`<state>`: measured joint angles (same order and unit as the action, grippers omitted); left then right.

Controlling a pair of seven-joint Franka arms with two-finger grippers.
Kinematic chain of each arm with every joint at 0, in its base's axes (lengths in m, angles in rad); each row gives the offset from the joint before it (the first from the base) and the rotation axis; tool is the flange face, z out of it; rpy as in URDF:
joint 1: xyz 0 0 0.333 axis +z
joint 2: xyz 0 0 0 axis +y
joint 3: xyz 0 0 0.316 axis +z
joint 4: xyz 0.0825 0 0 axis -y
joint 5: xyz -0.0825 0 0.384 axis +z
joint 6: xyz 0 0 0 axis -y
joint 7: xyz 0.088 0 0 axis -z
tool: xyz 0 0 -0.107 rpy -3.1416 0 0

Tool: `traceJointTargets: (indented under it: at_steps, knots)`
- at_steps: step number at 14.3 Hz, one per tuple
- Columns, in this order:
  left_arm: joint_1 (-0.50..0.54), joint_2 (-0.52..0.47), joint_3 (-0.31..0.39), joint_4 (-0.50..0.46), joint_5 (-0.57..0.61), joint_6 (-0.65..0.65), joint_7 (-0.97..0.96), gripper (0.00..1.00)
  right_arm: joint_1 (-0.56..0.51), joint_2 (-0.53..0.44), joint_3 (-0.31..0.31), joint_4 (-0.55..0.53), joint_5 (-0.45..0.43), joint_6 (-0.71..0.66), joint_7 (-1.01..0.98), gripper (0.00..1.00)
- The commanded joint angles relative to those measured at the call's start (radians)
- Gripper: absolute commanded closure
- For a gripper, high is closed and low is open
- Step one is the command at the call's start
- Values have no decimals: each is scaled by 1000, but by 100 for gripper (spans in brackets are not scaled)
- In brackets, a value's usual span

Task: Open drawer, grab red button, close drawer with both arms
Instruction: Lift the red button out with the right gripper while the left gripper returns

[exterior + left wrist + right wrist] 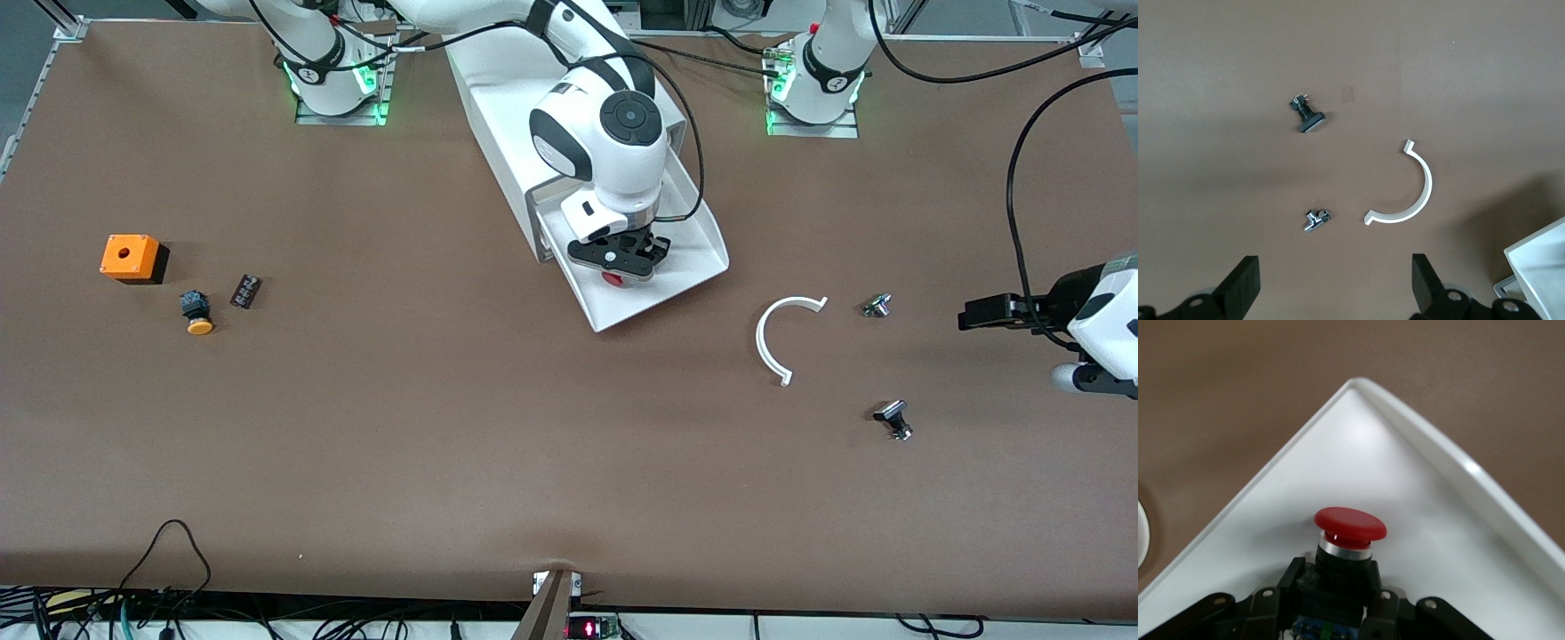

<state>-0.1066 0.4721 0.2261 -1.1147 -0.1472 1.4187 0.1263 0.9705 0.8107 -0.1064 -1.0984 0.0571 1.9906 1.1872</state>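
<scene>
While left gripper (1331, 293) wide open over table: red button (1349, 532) between right gripper (1338, 600) fingers, clamped, inside open drawer (685, 267).

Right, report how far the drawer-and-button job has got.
Done: the drawer stands pulled out of the cabinet. In hand: the right claw is down in it, fingers closed around the red button. Left: lift the button out and shut the drawer. The left claw waits open near the white arc.
</scene>
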Motion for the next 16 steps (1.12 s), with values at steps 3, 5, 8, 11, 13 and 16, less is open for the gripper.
traceJointTargets:
  at_steps: [3,5,8,11,13,16]
  knots:
    - [4,-35,-13,-11,31,-29,-20,0,-111,-114,11,5,41,-146,-205,89]
    - [-7,-33,-20,-13,20,-29,-91,0,-153,-157,-1,-42,58,-244,-386,89]
    - [-44,-27,-77,-43,15,-8,-285,0,-193,-264,-82,-208,59,-266,-617,89]
    - [-58,-30,-161,-117,15,93,-474,0,-200,-407,-188,-430,64,-247,-866,89]
    - [-59,-29,-224,-177,20,181,-594,0,-199,-512,-258,-603,66,-172,-955,89]
    - [-100,-30,-284,-304,47,352,-752,0,-199,-655,-358,-875,64,-34,-1124,87]
